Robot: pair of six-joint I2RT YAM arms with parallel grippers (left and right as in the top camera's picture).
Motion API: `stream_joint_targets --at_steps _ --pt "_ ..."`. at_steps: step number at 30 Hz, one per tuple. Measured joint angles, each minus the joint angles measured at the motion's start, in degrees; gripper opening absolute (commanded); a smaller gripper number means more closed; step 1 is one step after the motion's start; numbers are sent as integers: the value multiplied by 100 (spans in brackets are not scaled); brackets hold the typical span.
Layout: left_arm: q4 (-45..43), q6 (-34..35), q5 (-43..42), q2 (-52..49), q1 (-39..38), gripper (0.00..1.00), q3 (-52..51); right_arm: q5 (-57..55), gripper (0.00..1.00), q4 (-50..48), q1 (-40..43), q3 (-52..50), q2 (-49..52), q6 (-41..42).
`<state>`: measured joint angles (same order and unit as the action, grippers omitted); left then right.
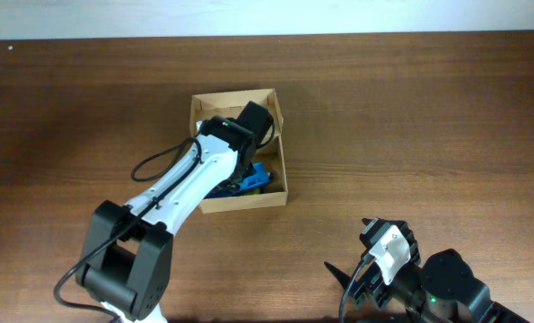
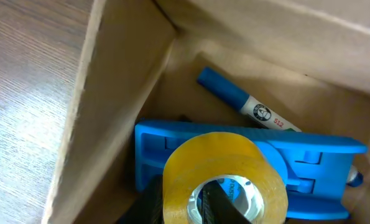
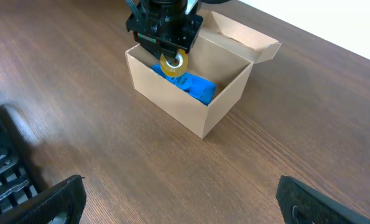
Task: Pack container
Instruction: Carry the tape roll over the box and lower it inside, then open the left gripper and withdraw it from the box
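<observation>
On my left wrist feed the left gripper point(image 2: 181, 205) is clamped on a yellow tape roll point(image 2: 225, 171): one finger point(image 2: 212, 202) runs through the core and the other presses the outer face, so the jaws are only as far apart as the roll's wall is thick. The roll hangs inside the container point(image 3: 166, 93), at about rim height, over a blue plastic piece point(image 2: 303, 158) that lies on the floor of the box. I cannot tell whether roll and plastic touch. A blue marker point(image 2: 240, 102) with a white label lies behind the plastic piece, clear of the far wall. The container sits on the tabletop point(image 1: 428, 108) near its middle, with its flap lid point(image 3: 247, 37) folded back and open. My right gripper point(image 3: 180, 183) is well apart from the box, its jaws spread wide with only bare wood between them, gripping nothing.
</observation>
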<state>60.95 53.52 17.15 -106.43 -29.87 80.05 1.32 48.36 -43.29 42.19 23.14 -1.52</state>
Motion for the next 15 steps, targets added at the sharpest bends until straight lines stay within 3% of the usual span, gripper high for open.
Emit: stream_joint_targets --at_steps 4,15 --pt "0 0 -24 -9 0 25 0 0 99 0 0 0 0 2" --pt "-63 0 -26 -9 0 27 0 0 99 -2 0 0 0 4"
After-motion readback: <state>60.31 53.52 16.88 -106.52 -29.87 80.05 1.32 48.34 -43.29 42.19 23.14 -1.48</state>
